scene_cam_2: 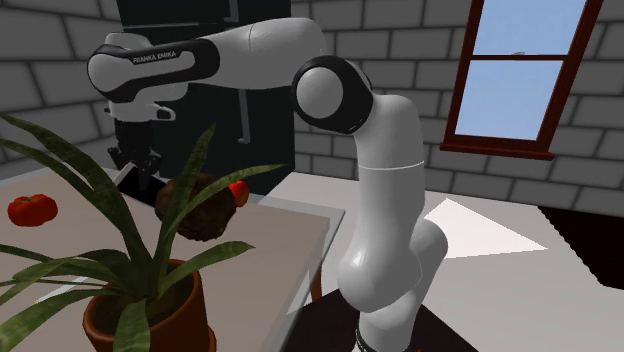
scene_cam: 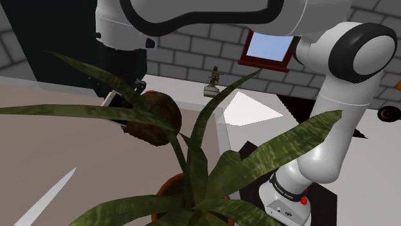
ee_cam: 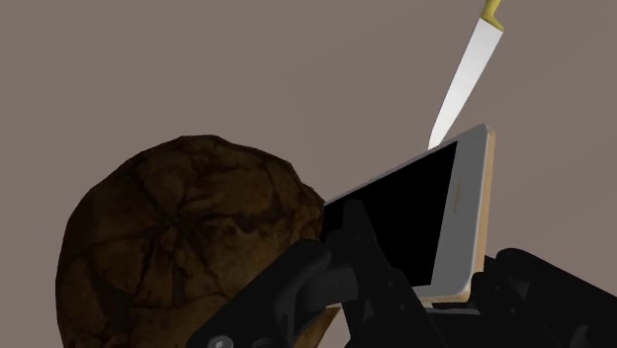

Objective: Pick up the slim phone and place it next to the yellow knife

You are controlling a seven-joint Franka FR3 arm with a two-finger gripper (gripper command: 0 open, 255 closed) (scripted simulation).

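The slim phone (ee_cam: 427, 213) is held tilted, clasped by the gripper (ee_cam: 435, 289). A brown round loaf (ee_cam: 178, 247) is seen beside it, and the yellow-handled knife (ee_cam: 463, 87) beyond.

Arm (scene_cam_2: 385, 150) extended, tool (ee_cam: 420, 287) clamped on phone (ee_cam: 415, 213).

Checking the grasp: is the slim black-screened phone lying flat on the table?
No, the slim black-screened phone stands tilted, clasped between the black jaws.
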